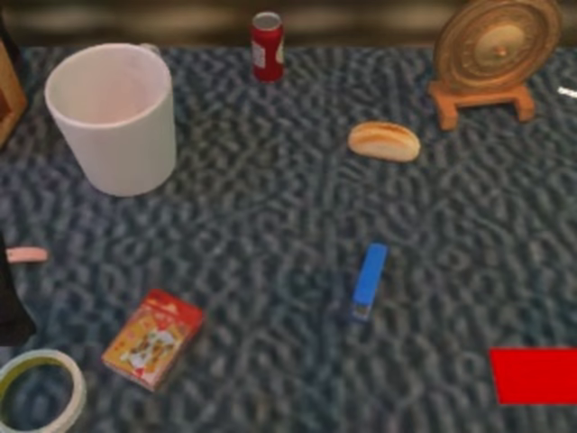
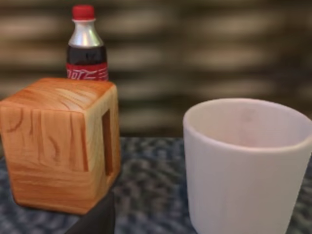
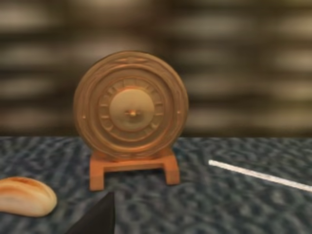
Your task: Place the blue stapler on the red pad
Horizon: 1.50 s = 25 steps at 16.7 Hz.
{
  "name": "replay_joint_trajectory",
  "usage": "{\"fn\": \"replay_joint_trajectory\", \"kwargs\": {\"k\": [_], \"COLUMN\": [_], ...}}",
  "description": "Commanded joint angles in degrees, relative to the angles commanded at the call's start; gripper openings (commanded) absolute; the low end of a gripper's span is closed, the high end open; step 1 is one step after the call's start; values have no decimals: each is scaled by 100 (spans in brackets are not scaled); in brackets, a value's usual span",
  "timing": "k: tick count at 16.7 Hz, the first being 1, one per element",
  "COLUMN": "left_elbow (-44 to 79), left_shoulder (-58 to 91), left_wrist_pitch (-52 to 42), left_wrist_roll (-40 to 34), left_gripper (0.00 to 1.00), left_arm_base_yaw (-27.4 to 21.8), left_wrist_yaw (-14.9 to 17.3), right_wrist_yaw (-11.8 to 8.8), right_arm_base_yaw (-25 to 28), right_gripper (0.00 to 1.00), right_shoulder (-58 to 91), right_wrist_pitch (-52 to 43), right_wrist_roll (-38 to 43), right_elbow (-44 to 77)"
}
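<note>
The blue stapler lies flat on the patterned cloth, right of the table's middle, with its darker end toward the front. The red pad is a flat rectangle at the front right corner, bare, a short way right of and nearer than the stapler. Neither shows in the wrist views. My left arm is parked at the left edge, far from both; a dark part of its gripper shows in the left wrist view. My right arm is outside the top view; a dark part of its gripper shows in the right wrist view.
A white cup and a wooden block stand back left. A red can is at the back, a bread roll and a round wooden clock back right. A red card box and a tape roll lie front left.
</note>
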<state>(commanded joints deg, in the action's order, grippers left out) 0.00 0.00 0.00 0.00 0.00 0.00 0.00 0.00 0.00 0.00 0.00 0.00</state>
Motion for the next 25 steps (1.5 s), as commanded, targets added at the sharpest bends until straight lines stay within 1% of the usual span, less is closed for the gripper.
{"fn": "replay_joint_trajectory", "kwargs": {"k": [3, 5, 9, 12, 20, 25], "left_elbow": [0, 0, 0, 0, 0, 0], "left_shoulder": [0, 0, 0, 0, 0, 0], "left_wrist_pitch": [0, 0, 0, 0, 0, 0], "left_wrist_roll": [0, 0, 0, 0, 0, 0], "left_gripper": [100, 100, 100, 100, 100, 100], "left_arm_base_yaw": [0, 0, 0, 0, 0, 0], "left_wrist_yaw": [0, 0, 0, 0, 0, 0], "right_wrist_yaw": [-6, -24, -48, -45, -39, -54], "right_arm_base_yaw": [26, 149, 586, 1018, 2319, 2997], "right_gripper": [100, 100, 100, 100, 100, 100], "right_shoulder": [57, 351, 1667, 3268, 8505, 10936], "right_wrist_pitch": [-39, -240, -1051, -1932, -4650, -6000], "right_wrist_roll": [33, 203, 866, 1544, 3543, 4599], "right_elbow": [57, 353, 1624, 2967, 6820, 8829]}}
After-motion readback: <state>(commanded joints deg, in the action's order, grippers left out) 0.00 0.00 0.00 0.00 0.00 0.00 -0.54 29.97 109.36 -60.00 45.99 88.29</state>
